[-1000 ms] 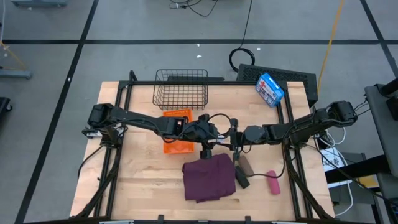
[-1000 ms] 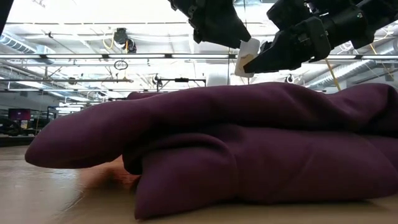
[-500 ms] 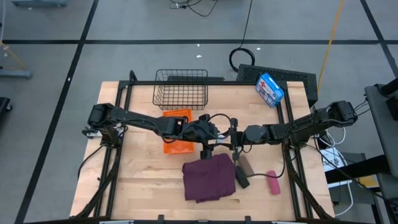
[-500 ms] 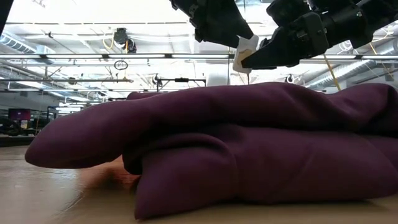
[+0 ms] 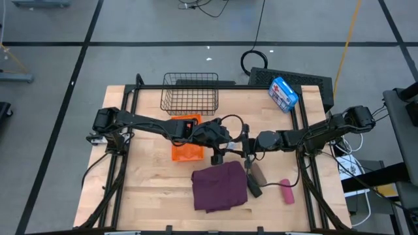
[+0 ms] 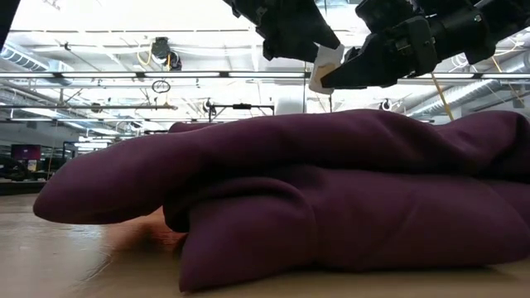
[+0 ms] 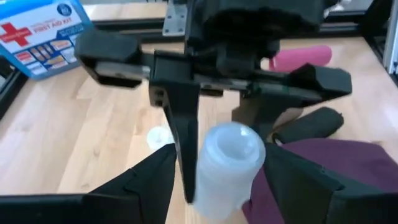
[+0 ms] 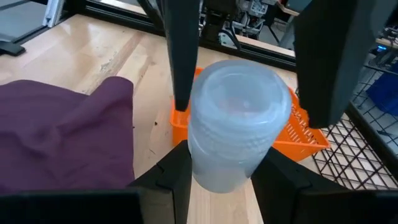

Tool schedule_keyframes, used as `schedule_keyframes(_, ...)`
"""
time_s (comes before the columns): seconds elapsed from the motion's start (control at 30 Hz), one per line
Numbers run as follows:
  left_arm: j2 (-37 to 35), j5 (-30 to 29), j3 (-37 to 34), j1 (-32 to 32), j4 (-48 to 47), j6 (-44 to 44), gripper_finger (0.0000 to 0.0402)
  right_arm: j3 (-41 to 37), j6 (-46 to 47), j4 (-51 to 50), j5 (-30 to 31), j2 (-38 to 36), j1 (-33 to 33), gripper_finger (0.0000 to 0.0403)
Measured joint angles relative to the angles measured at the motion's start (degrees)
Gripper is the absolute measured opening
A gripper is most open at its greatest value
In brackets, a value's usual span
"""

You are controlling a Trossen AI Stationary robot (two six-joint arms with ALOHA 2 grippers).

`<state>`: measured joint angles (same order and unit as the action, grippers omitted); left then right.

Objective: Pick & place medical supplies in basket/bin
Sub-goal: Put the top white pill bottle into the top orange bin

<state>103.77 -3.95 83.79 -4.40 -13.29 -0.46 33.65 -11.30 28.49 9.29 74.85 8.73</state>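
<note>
A pale wooden worktop (image 5: 144, 189) stood on grey flooring. Above the maroon cloth (image 5: 219, 187), beside the orange bin (image 5: 186, 146), the right (image 5: 243, 148) gripper clasped one white vial (image 8: 238, 125), the left open around it.

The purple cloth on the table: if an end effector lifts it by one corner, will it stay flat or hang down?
The purple cloth would probably hang limp: it lies in soft, rounded folds in the low view. It likely unfolds and drags when lifted, since it is folded in layers. It should not roll.
</note>
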Motion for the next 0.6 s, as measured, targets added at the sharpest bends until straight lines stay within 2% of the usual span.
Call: schedule_keyframes(0.6, 0.0, 1.1, 0.0, 0.2, 0.2, 0.4, 0.0241, 0.0, -0.6, 0.4, -0.5, 0.0, 0.0, 0.0122)
